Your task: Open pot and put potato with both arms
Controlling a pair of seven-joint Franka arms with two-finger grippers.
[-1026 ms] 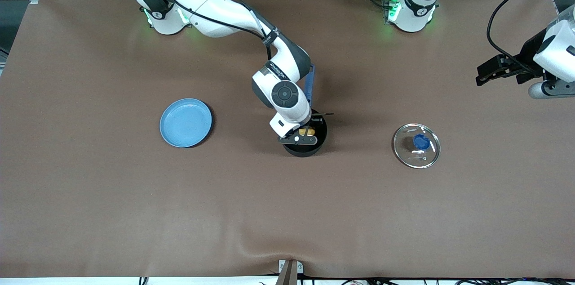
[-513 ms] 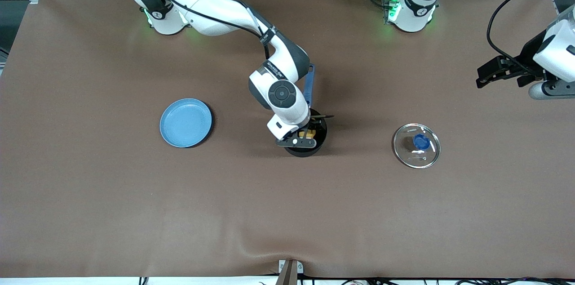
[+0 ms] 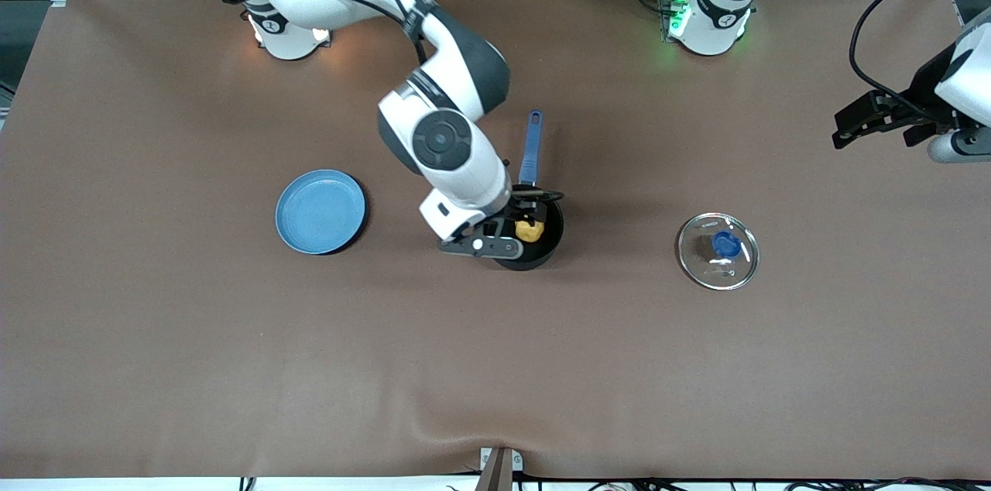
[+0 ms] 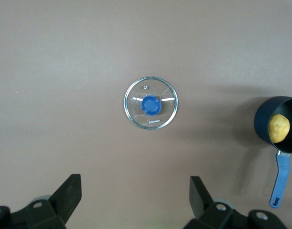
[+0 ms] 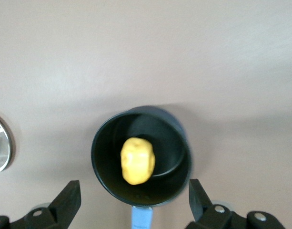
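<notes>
The potato lies inside the open black pot, which stands mid-counter with its blue handle pointing toward the robots' bases. The right gripper hangs over the pot, fingers spread wide and empty. The glass lid rests flat toward the left arm's end, where the left gripper waits above the counter's edge, fingers also apart.
</notes>
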